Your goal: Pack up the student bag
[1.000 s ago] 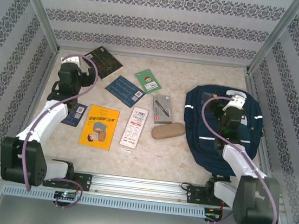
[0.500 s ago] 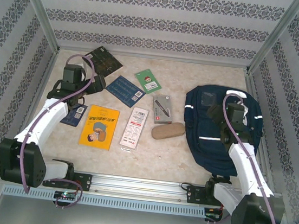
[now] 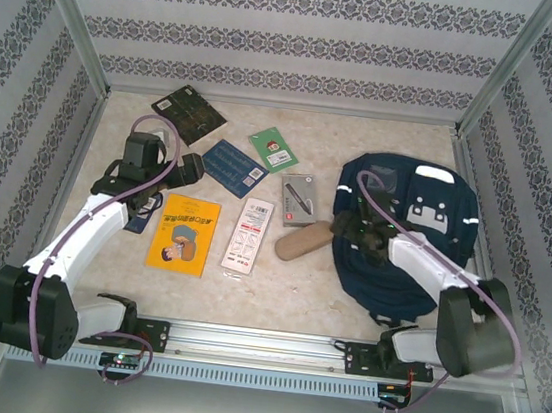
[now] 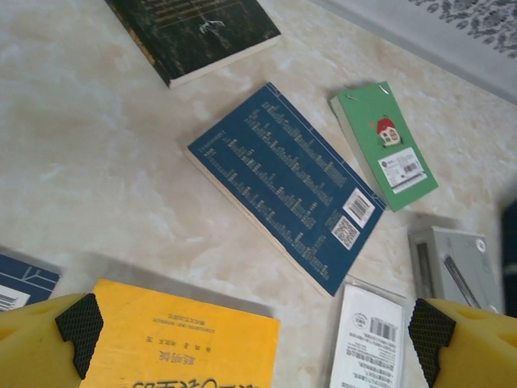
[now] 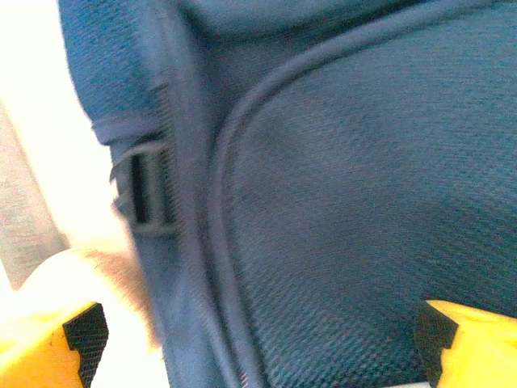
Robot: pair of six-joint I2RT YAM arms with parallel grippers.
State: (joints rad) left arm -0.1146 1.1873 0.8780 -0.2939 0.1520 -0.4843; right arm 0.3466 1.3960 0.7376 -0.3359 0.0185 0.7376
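Since the student bag likely needs opening, right tool hovers spread at its left edge; left tool, equally spread, overlooks the blue book.

The bag is showing coarse woven cloth, matt, with the weave reading plainly up close and a raised corded seam curving across it. Its buckle is looking like dull dark plastic. The surface is looking smooth, pale and marbled, like stone or laminate, and is giving off a faint sheen. The blue book is wearing a matt paper cover, while the yellow book is looking smoother, slightly satiny. The white pack is gleaming under clear glossy plastic. The left claw and right claw are showing smooth yellow plastic fingers tipped with black ribbed, rubbery pads. The rail is shining as bare brushed metal.
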